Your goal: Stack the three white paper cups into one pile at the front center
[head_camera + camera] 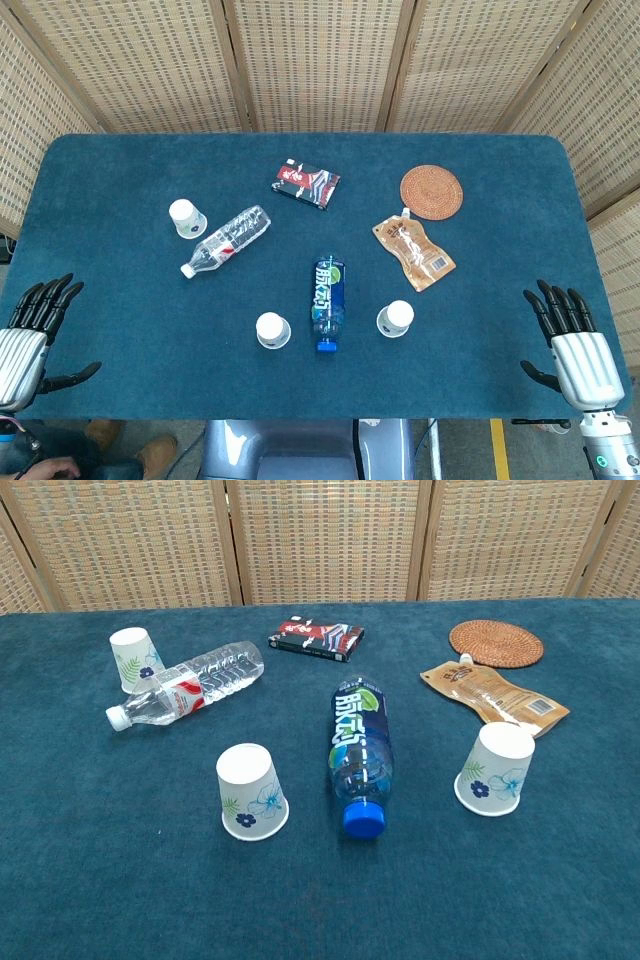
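Three white paper cups with blue flower prints stand upside down on the blue table. One cup is at the front, left of center. A second cup is at the front, right of center. The third cup is further back on the left. My left hand hovers at the table's front left edge, fingers spread, holding nothing. At the front right edge my right hand is likewise spread and empty. The chest view shows neither hand.
A blue-capped bottle lies between the two front cups. A clear water bottle lies beside the back-left cup. Further back are a small box, a brown pouch and a woven coaster.
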### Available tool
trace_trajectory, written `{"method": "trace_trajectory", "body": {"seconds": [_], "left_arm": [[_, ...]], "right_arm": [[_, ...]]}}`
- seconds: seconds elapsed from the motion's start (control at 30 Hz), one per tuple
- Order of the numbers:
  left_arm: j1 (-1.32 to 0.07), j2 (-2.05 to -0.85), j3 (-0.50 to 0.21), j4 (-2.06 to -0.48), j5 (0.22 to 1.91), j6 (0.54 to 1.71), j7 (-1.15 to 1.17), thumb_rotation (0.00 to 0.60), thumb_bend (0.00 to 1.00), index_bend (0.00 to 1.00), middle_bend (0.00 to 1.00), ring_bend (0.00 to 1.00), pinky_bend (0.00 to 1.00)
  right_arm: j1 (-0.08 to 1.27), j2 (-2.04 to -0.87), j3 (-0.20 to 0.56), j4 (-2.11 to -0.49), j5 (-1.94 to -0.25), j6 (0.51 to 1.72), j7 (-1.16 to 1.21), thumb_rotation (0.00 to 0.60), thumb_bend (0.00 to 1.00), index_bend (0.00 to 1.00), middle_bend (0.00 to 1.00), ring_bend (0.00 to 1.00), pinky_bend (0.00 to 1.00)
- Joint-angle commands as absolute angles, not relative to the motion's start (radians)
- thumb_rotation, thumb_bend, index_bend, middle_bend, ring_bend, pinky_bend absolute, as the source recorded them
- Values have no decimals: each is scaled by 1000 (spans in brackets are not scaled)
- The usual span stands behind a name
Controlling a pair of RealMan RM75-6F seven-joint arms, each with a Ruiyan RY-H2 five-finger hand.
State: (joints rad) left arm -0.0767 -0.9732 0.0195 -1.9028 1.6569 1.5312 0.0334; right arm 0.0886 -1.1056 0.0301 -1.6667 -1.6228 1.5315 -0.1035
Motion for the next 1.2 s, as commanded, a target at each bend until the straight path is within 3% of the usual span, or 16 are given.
{"method": "trace_trajectory", "body": {"seconds": [0.03,0.23,0.43,0.57,0.8,0.87,1.2], "left_arm": [[-76,-972,18,-1904,1655,1532,32,600,0,0,0,0,0],[-76,-971,13,-1906,1645,1532,30,600,0,0,0,0,0],[-81,-977,3,-1909,1629,1524,42,600,0,0,0,0,0],[-95,-986,-9,-1910,1593,1495,65,600,0,0,0,0,0],[-118,-1002,-27,-1910,1533,1449,99,600,0,0,0,0,0],[-121,-1003,-29,-1911,1523,1441,102,600,0,0,0,0,0],[-135,-999,-41,-1909,1485,1416,95,600,0,0,0,0,0]], "right_arm": [[93,-1107,28,-1667,-1626,1522,-104,600,0,0,0,0,0],[141,-1120,36,-1656,-1649,1466,-110,600,0,0,0,0,0],[296,-1113,66,-1689,-1669,1261,-107,600,0,67,7,0,7],[422,-1135,89,-1693,-1667,1093,-77,600,43,119,62,13,85],[575,-1246,127,-1660,-1579,883,-119,600,194,191,213,190,249],[595,-1271,138,-1645,-1544,857,-138,600,219,201,253,242,283],[655,-1356,151,-1586,-1382,795,-286,600,276,240,283,266,321]]}}
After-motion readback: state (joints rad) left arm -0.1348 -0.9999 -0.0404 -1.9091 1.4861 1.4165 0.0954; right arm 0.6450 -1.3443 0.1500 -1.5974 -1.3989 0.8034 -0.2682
